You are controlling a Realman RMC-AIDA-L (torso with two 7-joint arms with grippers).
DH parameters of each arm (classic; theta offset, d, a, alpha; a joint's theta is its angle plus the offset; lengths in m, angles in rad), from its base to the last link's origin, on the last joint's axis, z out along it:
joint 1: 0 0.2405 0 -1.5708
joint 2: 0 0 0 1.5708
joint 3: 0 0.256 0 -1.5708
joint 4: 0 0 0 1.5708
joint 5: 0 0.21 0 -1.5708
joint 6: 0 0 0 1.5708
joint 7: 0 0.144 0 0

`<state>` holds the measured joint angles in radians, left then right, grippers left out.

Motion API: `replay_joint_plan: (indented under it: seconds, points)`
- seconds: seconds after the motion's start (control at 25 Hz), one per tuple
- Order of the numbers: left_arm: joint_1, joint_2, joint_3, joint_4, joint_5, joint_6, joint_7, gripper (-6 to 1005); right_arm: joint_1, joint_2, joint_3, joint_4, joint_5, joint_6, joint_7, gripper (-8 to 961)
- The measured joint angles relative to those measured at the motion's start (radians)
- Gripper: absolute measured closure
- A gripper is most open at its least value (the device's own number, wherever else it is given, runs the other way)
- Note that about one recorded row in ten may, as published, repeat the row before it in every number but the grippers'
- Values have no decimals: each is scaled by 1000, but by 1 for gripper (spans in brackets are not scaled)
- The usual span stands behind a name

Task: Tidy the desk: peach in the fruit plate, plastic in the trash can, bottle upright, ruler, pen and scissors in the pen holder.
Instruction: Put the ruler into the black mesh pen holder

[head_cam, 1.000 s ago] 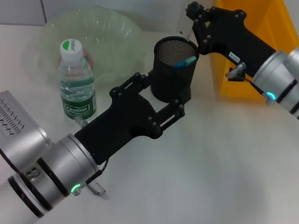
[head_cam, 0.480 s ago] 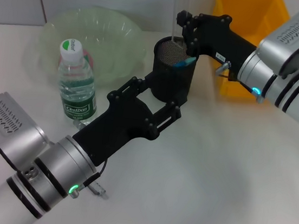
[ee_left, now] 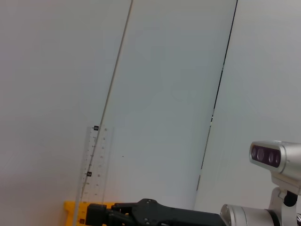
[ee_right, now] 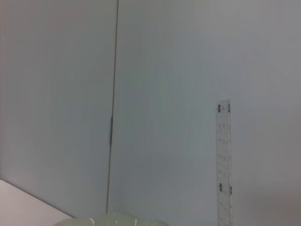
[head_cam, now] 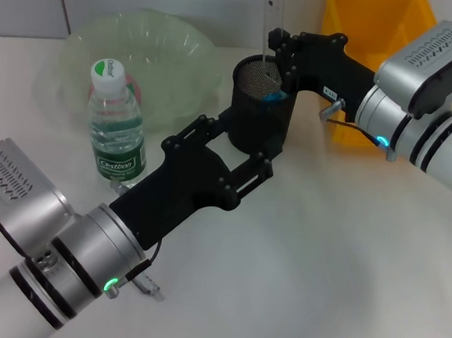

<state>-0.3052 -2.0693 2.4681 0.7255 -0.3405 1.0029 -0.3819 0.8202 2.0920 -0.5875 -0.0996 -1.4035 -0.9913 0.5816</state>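
My right gripper (head_cam: 275, 47) is shut on a clear ruler (head_cam: 269, 9) and holds it upright, its lower end at the mouth of the black mesh pen holder (head_cam: 259, 115). The ruler also shows in the left wrist view (ee_left: 91, 174) and the right wrist view (ee_right: 224, 165). A blue item (head_cam: 276, 97) sticks up inside the holder. My left gripper (head_cam: 237, 146) grips the holder's base, one finger on each side. The water bottle (head_cam: 114, 122) stands upright in front of the pale green fruit plate (head_cam: 182, 56). A pinkish patch (head_cam: 135, 90), maybe the peach, shows behind the bottle.
The yellow trash can (head_cam: 384, 23) stands at the back right, behind my right arm. The table in front and to the right is bare white. The wall runs just behind the plate and can.
My right gripper has moved left and down with the ruler, bringing it over the pen holder. My left gripper has stayed at the holder.
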Motion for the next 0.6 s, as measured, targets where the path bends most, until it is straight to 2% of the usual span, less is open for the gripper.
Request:
replay_joint_plan:
  seconds: [0.6]
  points:
    - [-5,-1,-4,0,0,0,0,291,0,0,0,-2,5,16,-2,946]
